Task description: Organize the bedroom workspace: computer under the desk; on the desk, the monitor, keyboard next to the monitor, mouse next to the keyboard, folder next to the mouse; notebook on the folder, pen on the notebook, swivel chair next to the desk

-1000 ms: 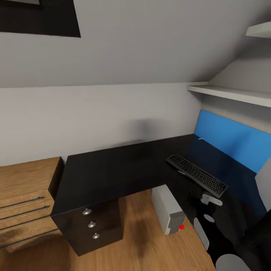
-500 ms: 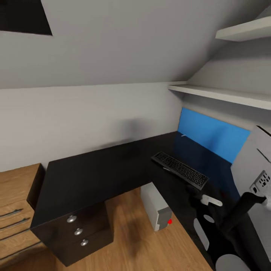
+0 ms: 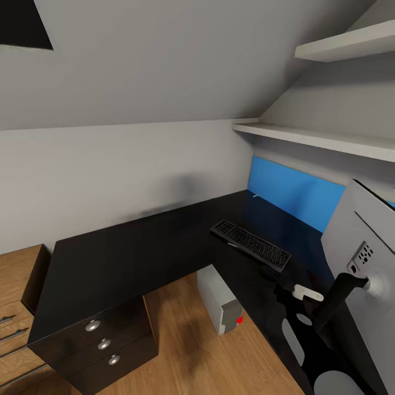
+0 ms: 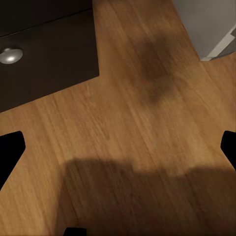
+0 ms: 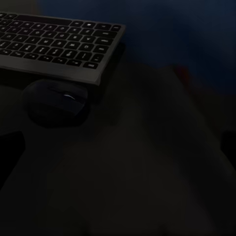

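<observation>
— Grippers first: how did each one stand?
— Hard to tell. Dark fingertips (image 4: 11,147) sat at opposite edges of the left wrist view with bare wooden floor (image 4: 128,128) between them, so the left gripper looked spread wide and held nothing; the right one's opening could not be judged in its dim view.
— And under the right wrist camera?
— The mouse (image 5: 55,101) lay on the glossy desk (image 3: 137,252), just beside the keyboard (image 5: 59,44) — touching or not, unclear.
— Farther off?
— The monitor (image 3: 362,241) stood at the near right, its grey back showing. The computer (image 3: 218,299) sat on the floor under the desk edge, and the blue back panel (image 3: 293,192) rose behind the keyboard.
</observation>
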Tool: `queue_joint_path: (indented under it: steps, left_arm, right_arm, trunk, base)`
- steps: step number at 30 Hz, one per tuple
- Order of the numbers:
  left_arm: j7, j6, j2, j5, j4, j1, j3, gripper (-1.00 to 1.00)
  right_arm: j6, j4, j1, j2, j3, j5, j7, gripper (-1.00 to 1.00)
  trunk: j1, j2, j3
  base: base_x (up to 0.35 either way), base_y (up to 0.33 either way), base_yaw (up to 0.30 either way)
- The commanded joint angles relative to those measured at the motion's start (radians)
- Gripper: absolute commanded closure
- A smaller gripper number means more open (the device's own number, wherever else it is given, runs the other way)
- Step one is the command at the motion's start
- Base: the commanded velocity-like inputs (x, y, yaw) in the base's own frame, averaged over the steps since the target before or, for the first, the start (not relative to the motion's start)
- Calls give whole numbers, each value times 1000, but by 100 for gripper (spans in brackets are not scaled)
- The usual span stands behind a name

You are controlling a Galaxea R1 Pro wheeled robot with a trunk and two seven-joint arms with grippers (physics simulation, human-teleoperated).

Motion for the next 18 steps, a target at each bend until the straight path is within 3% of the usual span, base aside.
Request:
queue_joint_path:
  steps: [1,6,12,18]
  left_arm:
    - [3,-3,0,5,1,-1,-4,-100]
    - [1,-4,0,5,1,-1,-4,-100]
    - [0,-5,0,5,1,-1,-4,-100]
    - [2,-5,0,5,1,-1,-4,-100]
  right_arm:
    - [-6,1,-1,0,0,-11,-2,-100]
    - [-6,4,-1,-1,0,-11,-2,-100]
    - [-6,7,-1,0,0,-11,-2,-100]
    - [-7,12,-1,0,0,-11,-2,-100]
  trunk:
    - [0,-1,-1]
    - [0,-1,-1]
    - [0,-1,-1]
    - [0,-1,-1]
  base:
    - [0,0,-9]
    - [61,0,-5]
    - [248,0,-1]
    - [91,0,0]
